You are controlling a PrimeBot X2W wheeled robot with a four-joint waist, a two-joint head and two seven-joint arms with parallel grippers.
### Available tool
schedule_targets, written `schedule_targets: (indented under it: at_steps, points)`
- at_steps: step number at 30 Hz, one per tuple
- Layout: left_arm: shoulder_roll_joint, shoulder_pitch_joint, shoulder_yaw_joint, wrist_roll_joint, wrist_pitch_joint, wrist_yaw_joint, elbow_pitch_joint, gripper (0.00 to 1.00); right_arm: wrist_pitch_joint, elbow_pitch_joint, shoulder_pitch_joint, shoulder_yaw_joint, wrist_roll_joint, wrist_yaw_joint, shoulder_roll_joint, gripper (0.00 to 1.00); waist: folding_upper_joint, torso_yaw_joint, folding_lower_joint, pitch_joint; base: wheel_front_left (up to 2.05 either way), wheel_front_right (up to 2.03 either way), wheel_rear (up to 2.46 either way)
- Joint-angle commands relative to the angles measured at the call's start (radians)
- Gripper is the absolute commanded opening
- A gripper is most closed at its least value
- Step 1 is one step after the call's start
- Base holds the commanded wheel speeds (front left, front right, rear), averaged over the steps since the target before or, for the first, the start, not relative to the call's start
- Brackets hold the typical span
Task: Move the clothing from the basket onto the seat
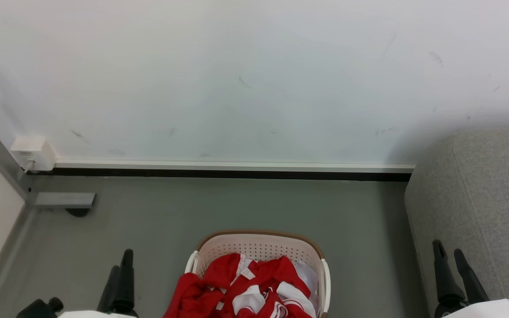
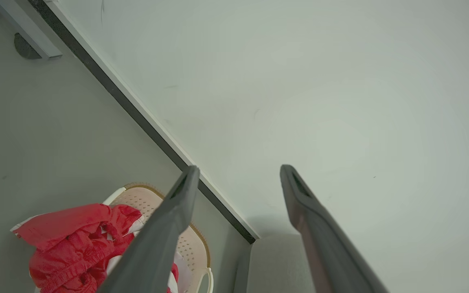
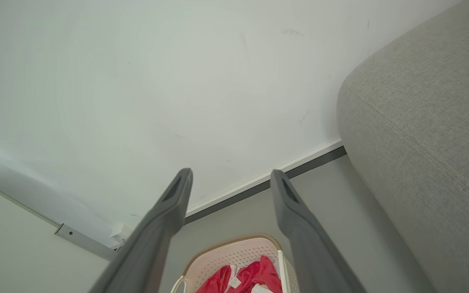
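Clothing (image 1: 276, 271) heaped in basket (image 1: 259, 247).
Soft red cloth, holey oval plastic, round-edged grey seat (image 1: 480, 198); left gripper (image 1: 121, 259) and right gripper (image 1: 447, 247) spread, empty.

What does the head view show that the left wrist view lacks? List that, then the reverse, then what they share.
Head view, not left wrist: the right end effector, open, by the seat, and a white wall box.
Left wrist, not head: a close look along the left end effector, fingers plainly wide apart.
Both: the basket, the red clothing heaped in it and spilling over its rim, the seat, the left end effector, the grey floor and white wall.
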Motion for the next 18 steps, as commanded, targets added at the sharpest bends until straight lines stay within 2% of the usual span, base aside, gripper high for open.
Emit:
schedule_targets:
  at_steps: [1,9,18]
  points:
    - [0.007,0.002,-0.002,0.059,-0.012,0.004,-0.019,1.00,-0.014,-0.011,-0.010,0.007,-0.045,-0.001,-0.011,1.00,-0.0001,-0.001,0.0000,0.000,0.00,0.00,0.00]
    - [0.008,0.013,-0.026,0.234,-0.038,0.012,-0.045,1.00,-0.039,-0.004,-0.008,0.020,-0.167,-0.001,-0.016,1.00,-0.0001,-0.002,-0.0001,0.000,0.00,0.00,0.00]
    - [0.011,0.024,-0.042,0.374,-0.067,0.018,-0.073,1.00,-0.067,0.004,-0.001,0.034,-0.289,-0.001,-0.021,1.00,-0.0001,0.000,-0.0001,0.000,0.00,0.00,0.00]
